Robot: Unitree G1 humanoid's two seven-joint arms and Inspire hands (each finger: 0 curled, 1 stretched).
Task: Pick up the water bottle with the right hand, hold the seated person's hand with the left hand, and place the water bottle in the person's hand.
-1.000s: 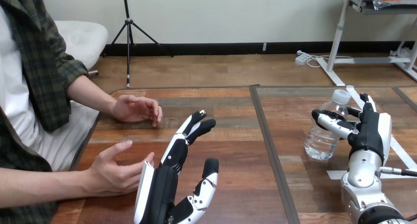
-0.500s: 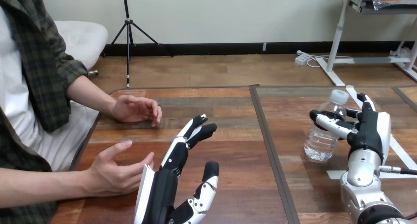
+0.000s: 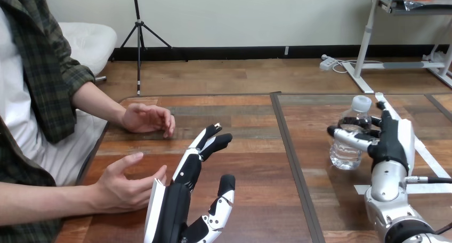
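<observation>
A clear water bottle [image 3: 349, 147] with a white cap stands on the right half of the wooden table [image 3: 250, 163]. My right hand [image 3: 389, 139] is partly open around it, thumb across its front and fingers curled behind it. My left hand [image 3: 184, 200] is open at the front of the table, fingers straight and pointing away from me. The person's hand at the lower left [image 3: 125, 184] rests on its edge just left of my left hand, close to it; I cannot tell if they touch. The person's other hand [image 3: 148, 118] lies farther back on the table.
A dark seam [image 3: 290, 147] splits the table into left and right halves. White tape strips [image 3: 426, 163] lie on the table by my right arm. The table's left edge [image 3: 101, 142] runs beside the person.
My right hand has opened a little round the bottle and shifted it slightly left. My left hand has barely moved, and the person's hands are still.
</observation>
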